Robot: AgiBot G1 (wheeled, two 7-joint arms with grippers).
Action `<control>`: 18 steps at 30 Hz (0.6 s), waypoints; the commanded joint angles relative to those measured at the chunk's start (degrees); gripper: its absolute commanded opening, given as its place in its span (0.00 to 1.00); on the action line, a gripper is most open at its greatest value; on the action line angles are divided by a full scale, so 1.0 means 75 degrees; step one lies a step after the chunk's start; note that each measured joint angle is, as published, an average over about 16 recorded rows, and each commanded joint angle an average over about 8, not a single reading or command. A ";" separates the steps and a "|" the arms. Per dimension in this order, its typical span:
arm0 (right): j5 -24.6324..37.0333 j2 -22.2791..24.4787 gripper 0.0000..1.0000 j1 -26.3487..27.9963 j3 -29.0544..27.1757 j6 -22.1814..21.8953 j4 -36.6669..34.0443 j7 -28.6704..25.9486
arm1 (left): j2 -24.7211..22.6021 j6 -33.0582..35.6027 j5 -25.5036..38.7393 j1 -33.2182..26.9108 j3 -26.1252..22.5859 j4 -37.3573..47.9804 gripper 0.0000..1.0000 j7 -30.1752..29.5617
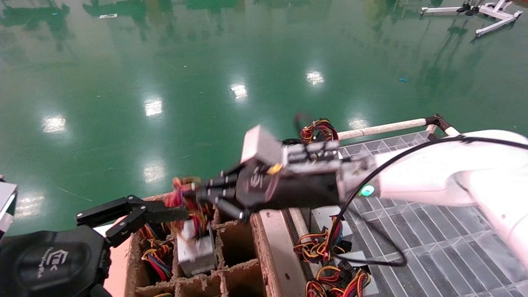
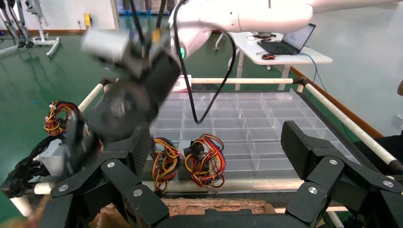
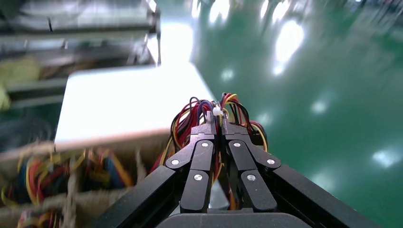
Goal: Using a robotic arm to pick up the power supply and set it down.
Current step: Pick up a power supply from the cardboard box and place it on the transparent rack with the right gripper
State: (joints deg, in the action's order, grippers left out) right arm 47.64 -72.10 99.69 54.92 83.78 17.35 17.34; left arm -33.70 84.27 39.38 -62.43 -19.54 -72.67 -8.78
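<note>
Power supply in cardboard divider box — wires pinched by right gripper

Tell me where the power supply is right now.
In the head view the power supply hangs by its wire bundle from the right gripper, partly inside a middle cell of the cardboard divider box, beside the left gripper.

Support surfaces, two side by side, over a glossy green floor.

1. Brown cardboard divider crate, on the robot's left: open cells. One cell holds a grey metal box standing up out of it; neighbouring cells hold multicoloured wire bundles.

2. Clear plastic compartment tray, on the right, with white rails along its edges. Lying on its near part: grey boxes with yellow-orange-red wire bundles. One more wire bundle sits at the far edge.
</note>
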 commanded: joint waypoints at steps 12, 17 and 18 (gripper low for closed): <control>-0.0714 0.0733 0.00 0.1106 -0.0533 0.0754 -0.0844 0.0064 | 0.0001 -0.0001 -0.0001 0.0000 -0.0002 0.0000 1.00 0.0001; -0.0658 0.1039 0.00 0.1701 -0.0523 0.0403 -0.1411 -0.0050 | 0.0001 -0.0001 -0.0002 -0.0001 -0.0002 0.0000 1.00 0.0001; -0.0622 0.1102 0.00 0.1831 -0.0508 0.0263 -0.1525 -0.0046 | 0.0001 -0.0001 -0.0002 -0.0001 -0.0002 0.0000 1.00 0.0001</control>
State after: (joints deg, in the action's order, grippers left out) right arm 43.43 -63.87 113.61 51.42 85.25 6.36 17.33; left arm -33.69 84.26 39.37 -62.43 -19.56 -72.67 -8.77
